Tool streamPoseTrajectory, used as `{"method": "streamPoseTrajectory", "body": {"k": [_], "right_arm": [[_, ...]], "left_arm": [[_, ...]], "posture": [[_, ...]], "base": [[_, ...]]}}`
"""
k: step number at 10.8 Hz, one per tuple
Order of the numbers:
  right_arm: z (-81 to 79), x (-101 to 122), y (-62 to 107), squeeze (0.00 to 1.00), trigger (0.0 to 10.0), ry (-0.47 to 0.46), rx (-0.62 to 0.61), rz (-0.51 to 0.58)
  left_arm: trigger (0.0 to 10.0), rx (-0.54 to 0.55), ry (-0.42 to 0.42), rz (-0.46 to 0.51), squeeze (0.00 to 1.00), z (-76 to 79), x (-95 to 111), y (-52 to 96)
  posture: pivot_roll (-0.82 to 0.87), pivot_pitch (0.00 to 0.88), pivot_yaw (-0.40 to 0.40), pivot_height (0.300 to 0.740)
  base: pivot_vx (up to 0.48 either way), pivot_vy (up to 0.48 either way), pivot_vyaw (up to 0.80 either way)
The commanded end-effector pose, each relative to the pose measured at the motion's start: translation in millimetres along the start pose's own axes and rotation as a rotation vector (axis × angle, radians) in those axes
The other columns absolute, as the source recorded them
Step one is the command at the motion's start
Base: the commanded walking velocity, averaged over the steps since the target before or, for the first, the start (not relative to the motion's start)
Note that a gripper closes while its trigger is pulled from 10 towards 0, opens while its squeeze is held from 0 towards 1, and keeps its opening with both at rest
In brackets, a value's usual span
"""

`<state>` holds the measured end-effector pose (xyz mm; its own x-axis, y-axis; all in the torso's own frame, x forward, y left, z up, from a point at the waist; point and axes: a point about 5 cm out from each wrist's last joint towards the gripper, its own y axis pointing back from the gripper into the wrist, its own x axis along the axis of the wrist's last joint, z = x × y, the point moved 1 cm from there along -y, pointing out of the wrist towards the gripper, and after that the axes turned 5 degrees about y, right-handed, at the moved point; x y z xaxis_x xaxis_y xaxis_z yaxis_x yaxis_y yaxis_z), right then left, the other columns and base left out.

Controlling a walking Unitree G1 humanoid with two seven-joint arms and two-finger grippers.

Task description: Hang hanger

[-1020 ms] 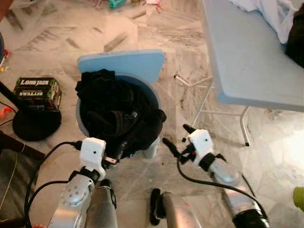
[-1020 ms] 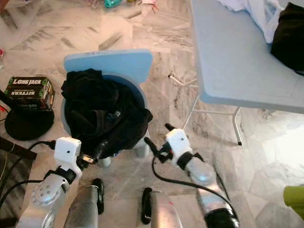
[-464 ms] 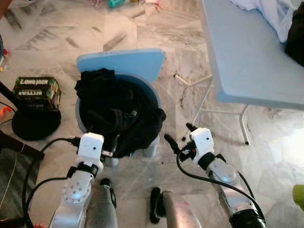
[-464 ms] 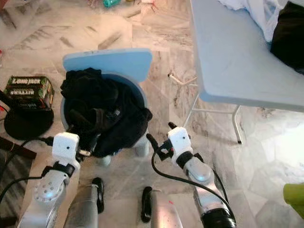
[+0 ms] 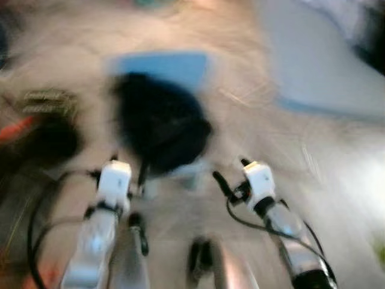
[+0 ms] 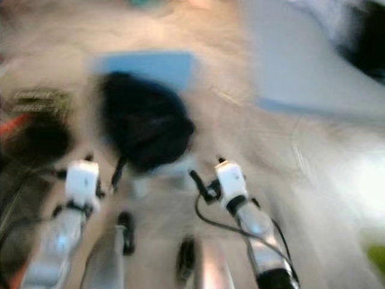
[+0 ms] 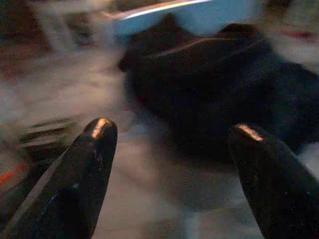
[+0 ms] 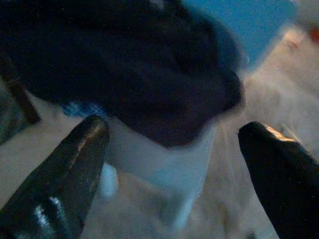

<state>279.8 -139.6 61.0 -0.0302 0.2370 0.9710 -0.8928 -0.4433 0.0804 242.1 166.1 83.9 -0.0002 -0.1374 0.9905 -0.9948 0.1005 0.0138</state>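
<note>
The head views are blurring. The black garment pile [image 5: 159, 123] is lying centre frame in a tub on a blue chair [image 5: 162, 67] — no hanger is discernible. The left gripper [image 7: 174, 144] and right gripper [image 8: 174, 149] are facing it, fingers apart and empty. Settle the view before reaching.

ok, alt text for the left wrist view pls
Blurred view along the left gripper, its two black fingers spread wide with nothing between them. Beyond them a heap of black clothing lies in a tub on a light blue chair on the pale floor.
</note>
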Motion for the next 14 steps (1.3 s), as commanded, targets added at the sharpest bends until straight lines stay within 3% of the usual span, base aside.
{"method": "streamPoseTrajectory", "body": {"k": [1,2,3,5,9,11,12,14], "right_arm": [[2.5,-2,4.5,0.59,10.0,-0.017,-0.048,0.006],[5.7,0,0.2,0.0,10.0,-0.018,-0.083,0.014],[6.7,2,-5.0,0.0,10.0,-0.009,-0.104,0.029],[10.9,8,-8.8,0.0,10.0,-0.015,-0.129,0.052],[25.1,16,-4.8,0.0,10.0,-0.028,-0.248,0.103],[37.6,20,0.3,0.0,10.0,-0.102,-0.359,0.135],[41.8,11,5.9,0.0,10.0,-0.114,-0.407,0.111],[44.4,-5,15.1,0.0,10.0,-0.184,-0.493,0.073]], "left_arm": [[10.0,0.024,-0.024,-0.053,0.0,-3.3,-12,4.3],[10.0,0.107,-0.031,-0.045,0.0,-14.8,-11,1.5],[10.0,0.196,0.011,-0.049,0.0,-28.0,-11,-1.0],[10.0,0.201,-0.031,-0.008,0.0,-34.2,-2,-4.2],[10.0,0.145,0.027,0.019,0.0,-17.7,-1,-6.8],[10.0,0.111,0.028,0.024,0.0,-17.8,-1,-9.7],[10.0,0.086,0.02,0.027,0.0,-18.1,0,-15.1],[10.0,0.014,-0.004,0.068,0.0,-18.6,10,-39.6]], "posture": [[0.1,0.235,-0.1,0.74],[0.11,0.225,-0.084,0.74],[0.12,0.228,-0.06,0.74],[0.13,0.237,-0.045,0.74],[0.09,0.21,-0.053,0.74],[0.09,0.159,-0.014,0.74],[0.08,0.141,0.006,0.74],[0.05,0.057,0.039,0.74]], "base": [[0.0,0.0,0.0],[0.0,0.0,0.0],[0.0,0.0,0.0],[0.0,0.0,0.0],[0.0,0.0,0.0],[0.0,0.0,0.0],[0.0,0.0,0.0],[0.0,0.0,0.0]]}}
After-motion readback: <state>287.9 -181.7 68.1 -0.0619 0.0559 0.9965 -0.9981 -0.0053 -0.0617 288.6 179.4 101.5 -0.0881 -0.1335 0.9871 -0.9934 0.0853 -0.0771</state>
